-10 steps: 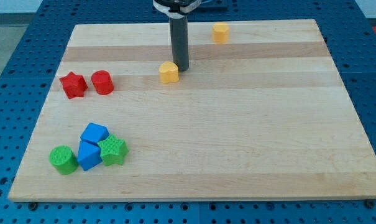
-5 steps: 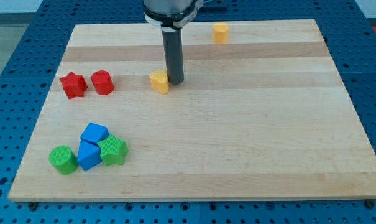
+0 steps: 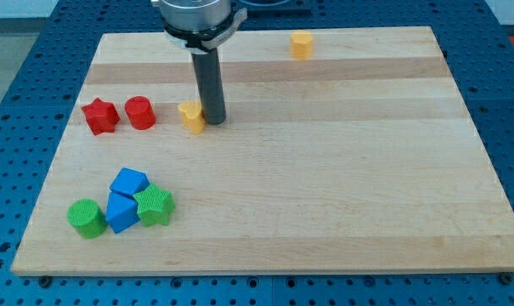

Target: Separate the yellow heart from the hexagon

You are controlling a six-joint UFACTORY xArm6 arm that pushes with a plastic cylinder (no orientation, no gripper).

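Observation:
The yellow heart [image 3: 191,116] lies on the wooden board [image 3: 324,170], left of centre in the upper half. My tip [image 3: 214,121] stands right against its right side, touching it. The yellow hexagon [image 3: 302,44] sits far off near the view's top edge, up and to the right of the heart. The rod rises from the tip up to the arm's flange at the view's top.
A red star [image 3: 99,116] and a red cylinder [image 3: 140,112] sit just left of the heart. At lower left is a cluster: a green cylinder [image 3: 87,218], two blue blocks [image 3: 127,182] [image 3: 121,212] and a green star [image 3: 155,206].
My tip has moved left and slightly down, pushing the yellow heart leftward, away from the hexagon and close to the red cylinder. The other blocks have not moved.

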